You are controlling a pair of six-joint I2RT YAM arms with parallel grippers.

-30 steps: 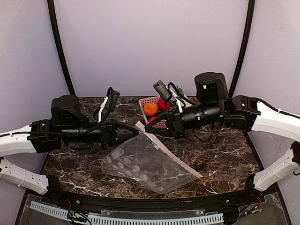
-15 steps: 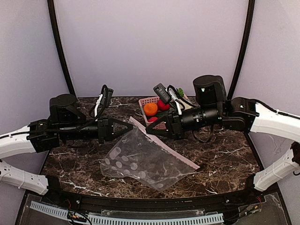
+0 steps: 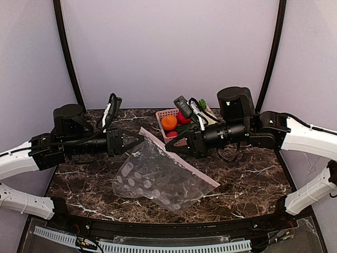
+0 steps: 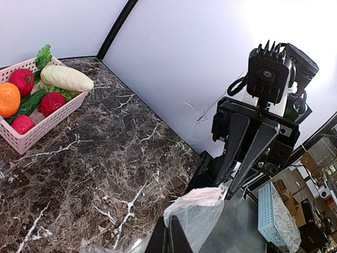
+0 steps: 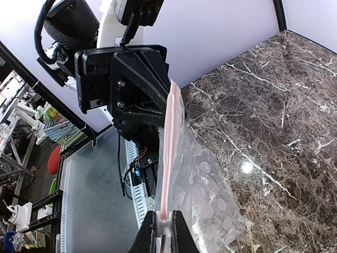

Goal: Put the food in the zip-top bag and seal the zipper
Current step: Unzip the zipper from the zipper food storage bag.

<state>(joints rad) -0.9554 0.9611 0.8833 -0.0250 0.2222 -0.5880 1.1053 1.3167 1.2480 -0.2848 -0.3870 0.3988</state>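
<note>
While it's held up over the middle of the table [image 3: 253,179], the zip-top bag [image 3: 158,176] is pinched at its mouth by left gripper [image 3: 140,141] and on the zipper [image 3: 197,169] by right gripper [image 3: 169,148], both clamped tight; food [image 3: 169,122] sits in the pink basket [image 3: 164,113], far edge

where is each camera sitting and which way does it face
Top external: above and behind the arms, looking down on the table; both arms show.
Left wrist: looks across at the right gripper and basket; own fingers at bottom.
Right wrist: looks back at the left gripper; own fingers at bottom.
Both wrist views share the bag held between them.
</note>
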